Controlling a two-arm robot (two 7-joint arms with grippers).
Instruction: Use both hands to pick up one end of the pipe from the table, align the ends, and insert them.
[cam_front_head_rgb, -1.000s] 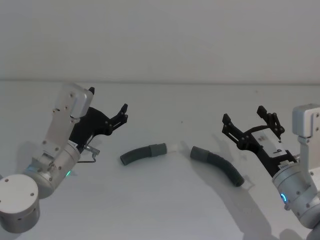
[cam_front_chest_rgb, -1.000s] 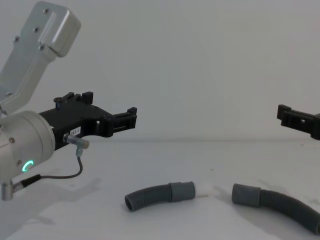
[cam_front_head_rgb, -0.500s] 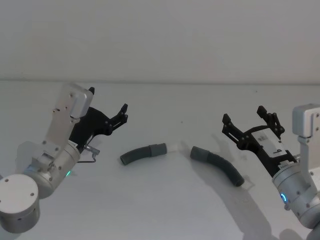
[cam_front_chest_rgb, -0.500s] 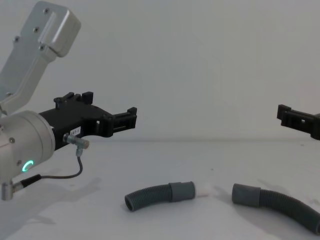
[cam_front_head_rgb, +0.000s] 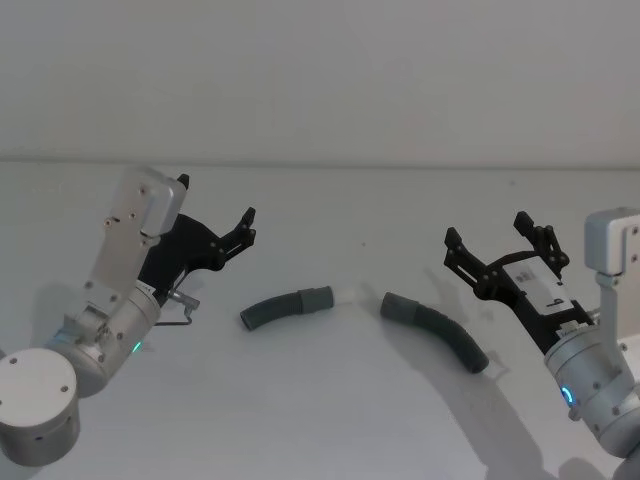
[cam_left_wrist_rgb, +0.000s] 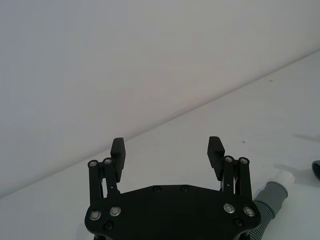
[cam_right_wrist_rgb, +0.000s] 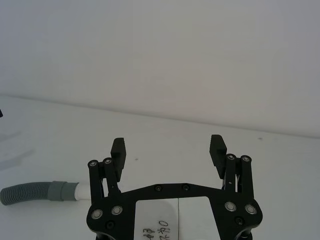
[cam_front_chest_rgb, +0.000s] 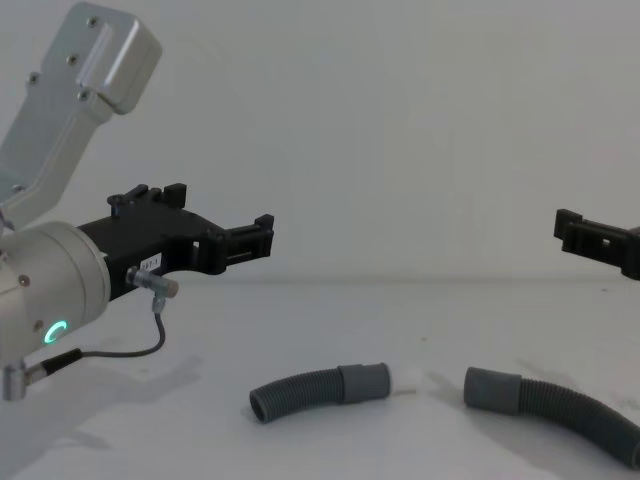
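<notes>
White bench (cam_front_head_rgb: 320, 430), both hoses flat on it, mid-bench between my arms. My left fingers (cam_left_wrist_rgb: 118, 152) spread wide, hovering above the bench left of the short hose (cam_front_head_rgb: 275, 309). My right fingers (cam_right_wrist_rgb: 118, 150) wide too, raised right of the longer curved hose (cam_front_head_rgb: 445, 333). Nothing held. The short hose's cuff (cam_front_head_rgb: 317, 298) with white tip (cam_front_chest_rgb: 410, 379) faces the plain cuff (cam_front_head_rgb: 397, 306), near but apart. Probably light, with floppy ribbed bodies and stiff cuffs. I'd grip at or just behind each cuff so the ends don't droop.
</notes>
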